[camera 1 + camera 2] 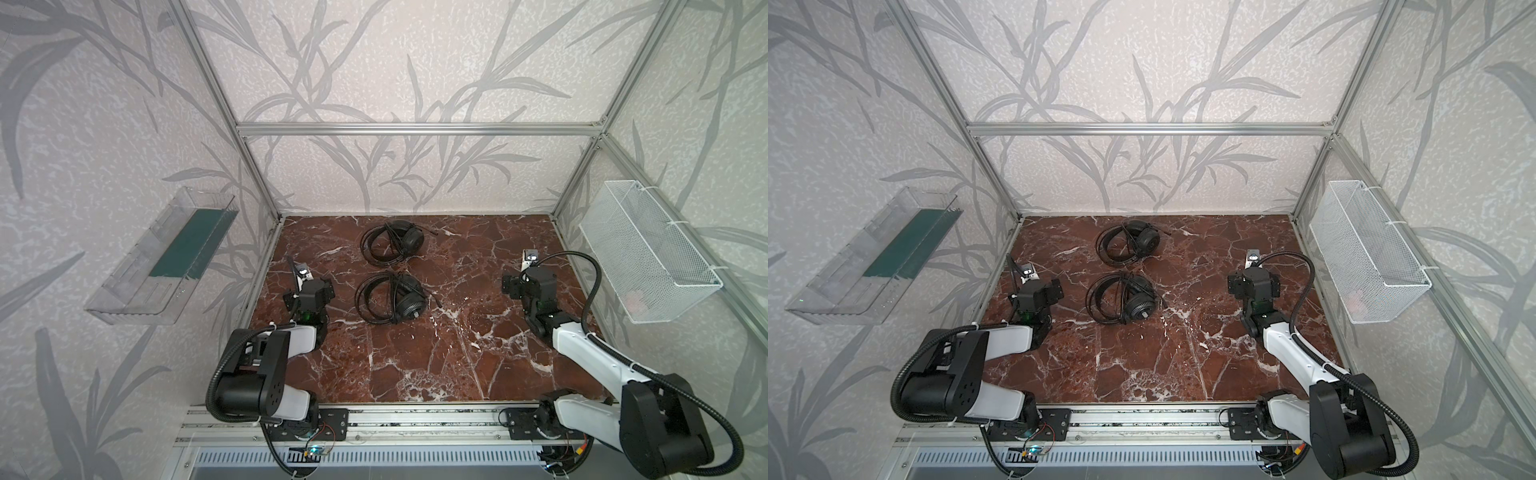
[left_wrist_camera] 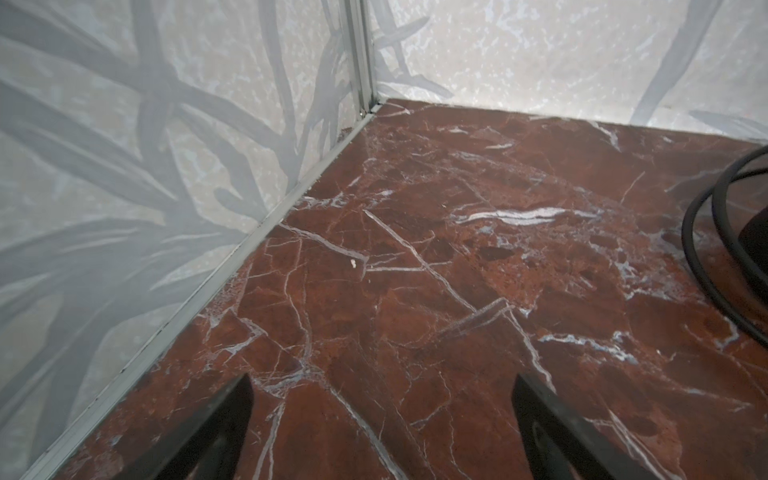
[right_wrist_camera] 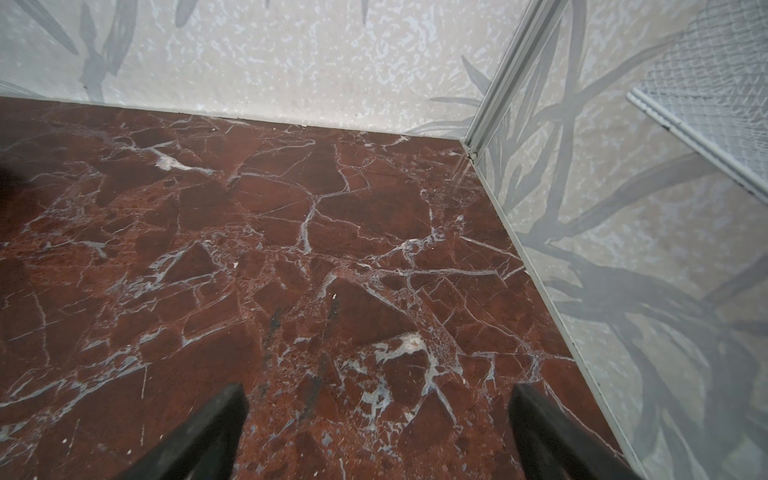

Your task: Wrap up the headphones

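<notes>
headphones [image 1: 409, 307] lie on table [image 1: 457, 357]; left end effector [image 2: 382, 379] and right end effector [image 3: 378, 388] both wide, empty

Two alike black over-ear headsets are laid flat and apart from each other, and neither is touched. The near headset [image 1: 409, 307] is found between the left gripper [image 2: 382, 386] and the right gripper [image 3: 378, 395], closer to the left one, with its thin cable coiled in loops beside a round earcup. The far headset [image 1: 412, 239] is placed beyond it, ahead of both grippers, and is coiled likewise.
</notes>
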